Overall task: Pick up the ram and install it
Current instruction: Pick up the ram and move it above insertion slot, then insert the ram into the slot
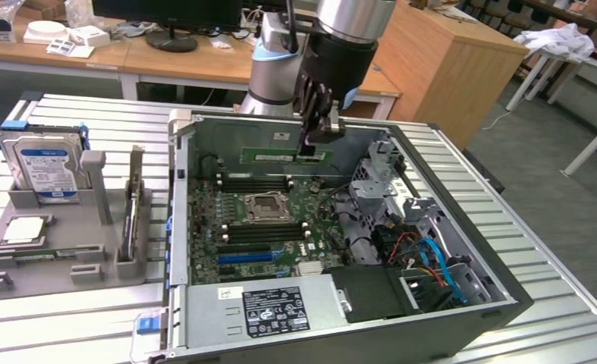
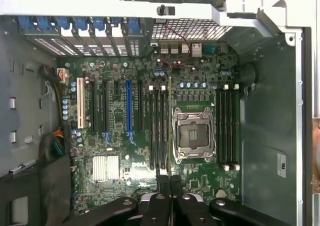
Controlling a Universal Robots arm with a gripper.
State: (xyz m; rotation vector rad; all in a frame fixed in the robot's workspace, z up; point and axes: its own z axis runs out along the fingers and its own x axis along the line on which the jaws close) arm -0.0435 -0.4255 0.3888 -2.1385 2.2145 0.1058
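Above the motherboard (image 1: 232, 227), inside the open computer case (image 1: 227, 136): one ram stick (image 1: 276, 156), level; I see my gripper (image 1: 312, 148) clamped on it

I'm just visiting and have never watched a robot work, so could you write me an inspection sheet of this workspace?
Surface: ribbed silver metal table carrying an open grey computer case.
Job's things: the ram, a long thin green circuit-board stick, held level above the large green motherboard inside the case, apparently not in a slot.
Clutter: grey plastic parts holder on the exterior view's left, with a silver blue-labelled hard drive upright in it.
Grippers: black gripper shut on the ram.
Cables: red, blue and black cables in the case's corner.
Surroundings: wooden desks and a black monitor stand behind.
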